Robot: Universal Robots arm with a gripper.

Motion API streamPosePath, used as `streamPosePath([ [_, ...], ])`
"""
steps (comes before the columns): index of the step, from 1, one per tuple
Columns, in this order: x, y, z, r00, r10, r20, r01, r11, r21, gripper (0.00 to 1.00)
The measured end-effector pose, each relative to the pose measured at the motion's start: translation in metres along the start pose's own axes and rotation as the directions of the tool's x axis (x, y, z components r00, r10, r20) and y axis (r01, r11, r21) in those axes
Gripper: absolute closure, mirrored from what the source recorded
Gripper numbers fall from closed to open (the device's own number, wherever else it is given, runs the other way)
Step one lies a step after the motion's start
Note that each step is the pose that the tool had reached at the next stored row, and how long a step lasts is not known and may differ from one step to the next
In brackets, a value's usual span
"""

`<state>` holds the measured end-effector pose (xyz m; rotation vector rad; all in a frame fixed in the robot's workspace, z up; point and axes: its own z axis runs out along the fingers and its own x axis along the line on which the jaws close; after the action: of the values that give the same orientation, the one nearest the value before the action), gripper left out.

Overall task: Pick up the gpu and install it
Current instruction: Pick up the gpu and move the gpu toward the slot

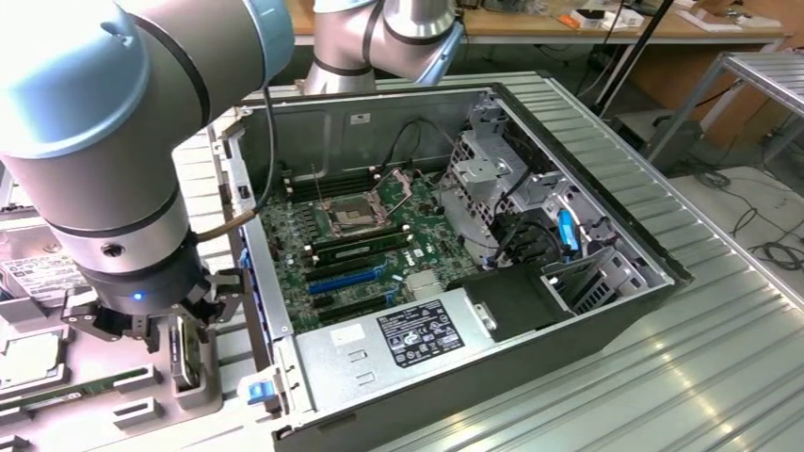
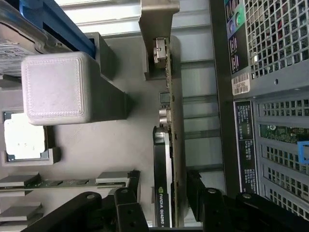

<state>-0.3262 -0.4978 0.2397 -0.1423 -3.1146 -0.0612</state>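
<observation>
The gpu (image 2: pixel 169 145) is not in the machine yet. You can see it standing on its long edge in a grey holder (image 2: pixel 120 145) just outside the open computer case (image 1: pixel 339 118), on the exterior view's left.

Taking the scene from the biggest thing down, the case lies on its side on the ribbed metal worktop (image 1: pixel 703 377) with its cover off. That leaves the motherboard (image 1: pixel 377 226) exposed to you. Its blue expansion slot (image 1: pixel 345 278) looks empty, so I judge that no part of the installing is done.

The arm reaches down over the holder and brings the tool (image 1: pixel 176 344) to the card (image 1: pixel 186 353). From the wrist view, the tool (image 2: pixel 163 193) straddles the card with one black finger (image 2: pixel 130 203) on either side. You can make out a narrow gap between each finger and the card, so I read the fingers as spread rather than pinching.

By that reading you are at the very start of the pick. The tool is lined up on the card, but the grip, the lift, the carry and the seating are all left to do.
</observation>
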Motion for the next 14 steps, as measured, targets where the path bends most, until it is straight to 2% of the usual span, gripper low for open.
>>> streamPosePath([
  [2,0.000,0.0026,0.0000,1.0000,0.000,-0.0001,0.000,1.0000,0.0005,0.49],
  [3,0.001,0.0115,0.0004,1.0000,0.000,0.0001,0.000,1.0000,0.0034,0.49],
  [4,0.001,0.0151,0.0007,1.0000,0.000,0.0005,0.000,1.0000,0.0054,0.49],
  [7,0.001,0.0158,0.0000,1.0000,0.000,-0.0003,0.000,0.9999,0.0103,0.49],
  [9,0.002,0.0159,-0.0029,1.0000,0.000,-0.0007,0.000,0.9999,0.0102,0.49],
  [14,0.001,0.0159,-0.0031,1.0000,0.000,-0.0007,0.000,0.9999,0.0102,0.50],
])
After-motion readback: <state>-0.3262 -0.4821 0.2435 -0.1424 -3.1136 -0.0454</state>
